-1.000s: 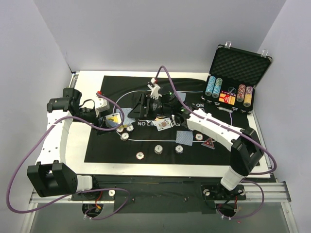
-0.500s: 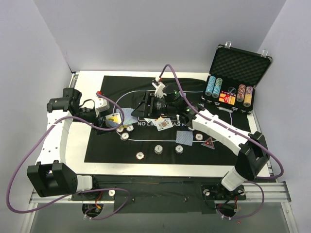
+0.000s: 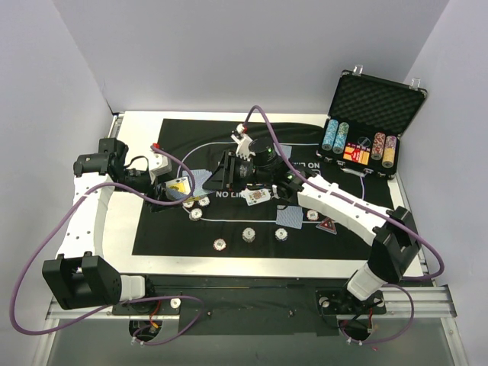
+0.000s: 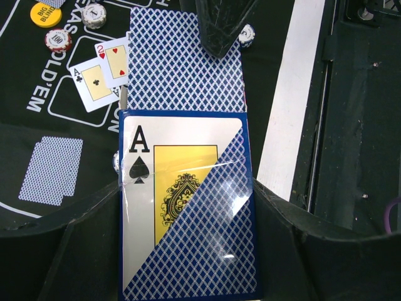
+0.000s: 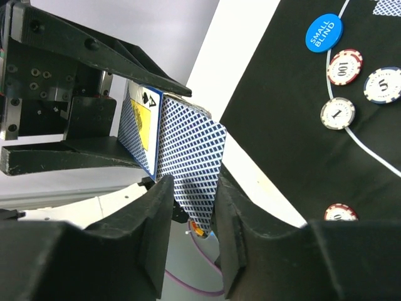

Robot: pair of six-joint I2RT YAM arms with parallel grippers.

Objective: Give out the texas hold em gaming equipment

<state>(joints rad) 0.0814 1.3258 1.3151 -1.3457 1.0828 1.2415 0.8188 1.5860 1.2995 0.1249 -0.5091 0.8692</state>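
Observation:
My left gripper (image 4: 186,195) is shut on a deck box (image 4: 185,207) with an ace of spades and a blue diamond pattern; the top view shows it at the mat's left (image 3: 180,187). One blue-backed card (image 4: 185,63) sticks out of the deck. My right gripper (image 5: 191,207) is open and straddles that card's (image 5: 191,157) corner, with a gap at the left finger. Two face-up cards (image 3: 258,195), a face-down card (image 3: 288,217), small poker chips (image 3: 249,235) and a red triangle marker (image 3: 329,226) lie on the mat. A yellow disc (image 4: 46,14) and a blue disc (image 5: 324,32) rest there too.
The black mat (image 3: 175,236) covers most of the white table. An open metal case (image 3: 374,99) with tall chip columns stands at the back right. A purple cable (image 3: 267,122) arches over my right arm. More face-down cards (image 4: 51,169) lie beside the deck.
My right gripper has shifted left toward the deck and its jaws have narrowed round the protruding card. The left arm and deck have stayed put.

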